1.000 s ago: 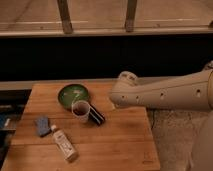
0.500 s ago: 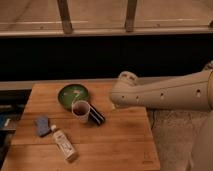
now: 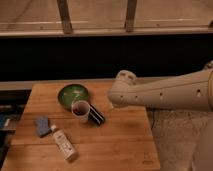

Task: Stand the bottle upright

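Pale plastic, the bottle (image 3: 64,145) lies on its side near the wooden table's (image 3: 120,145) front edge, its cap beside a small blue object (image 3: 42,126). Behind it stand a white cup (image 3: 81,111) and a green bowl (image 3: 73,95). The gripper is hidden under the pale arm's (image 3: 125,92) end, well apart from the bottle, with its jaws apart and empty.

Cream rounded arm (image 3: 165,92), dark dots; hand unseen.

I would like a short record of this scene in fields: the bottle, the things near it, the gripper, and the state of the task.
bottle: the bottle lies on its side, front left of the wooden table
neighbours: blue-grey block beside its cap; green bowl, white cup, dark cylinder farther back
gripper: open, hidden at the end of the arm, apart from the bottle
task: not yet done
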Available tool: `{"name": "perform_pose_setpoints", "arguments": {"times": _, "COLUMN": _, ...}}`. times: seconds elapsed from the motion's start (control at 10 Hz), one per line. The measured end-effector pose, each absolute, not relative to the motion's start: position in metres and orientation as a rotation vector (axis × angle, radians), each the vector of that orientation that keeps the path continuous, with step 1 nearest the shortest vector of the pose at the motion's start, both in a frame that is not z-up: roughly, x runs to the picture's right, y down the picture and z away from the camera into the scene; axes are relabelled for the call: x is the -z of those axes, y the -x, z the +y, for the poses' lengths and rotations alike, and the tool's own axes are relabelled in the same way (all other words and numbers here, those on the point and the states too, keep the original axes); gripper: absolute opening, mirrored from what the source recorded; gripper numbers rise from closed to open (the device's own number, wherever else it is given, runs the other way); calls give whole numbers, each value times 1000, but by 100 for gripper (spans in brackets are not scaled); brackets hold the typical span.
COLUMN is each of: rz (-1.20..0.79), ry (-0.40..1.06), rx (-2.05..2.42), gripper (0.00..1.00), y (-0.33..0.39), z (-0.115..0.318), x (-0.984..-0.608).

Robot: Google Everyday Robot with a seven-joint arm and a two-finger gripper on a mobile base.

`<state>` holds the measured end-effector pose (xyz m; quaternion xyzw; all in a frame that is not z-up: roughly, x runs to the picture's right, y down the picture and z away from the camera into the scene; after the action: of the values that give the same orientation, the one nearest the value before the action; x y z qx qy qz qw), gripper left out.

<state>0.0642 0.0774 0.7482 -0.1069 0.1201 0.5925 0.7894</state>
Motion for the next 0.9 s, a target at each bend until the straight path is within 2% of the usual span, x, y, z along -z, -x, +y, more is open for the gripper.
{"name": "perform_pose_setpoints", "arguments": {"times": 0.5, "rz": 135, "ry": 239, "rx": -1087, "gripper": 72, "y": 47, "z": 54, "x": -720}}
{"name": "perform_pose_setpoints", "arguments": {"times": 0.9, "rz": -8, "ry": 324, "rx": -918, "gripper": 72, "y": 164, "z": 87, "x": -668}}
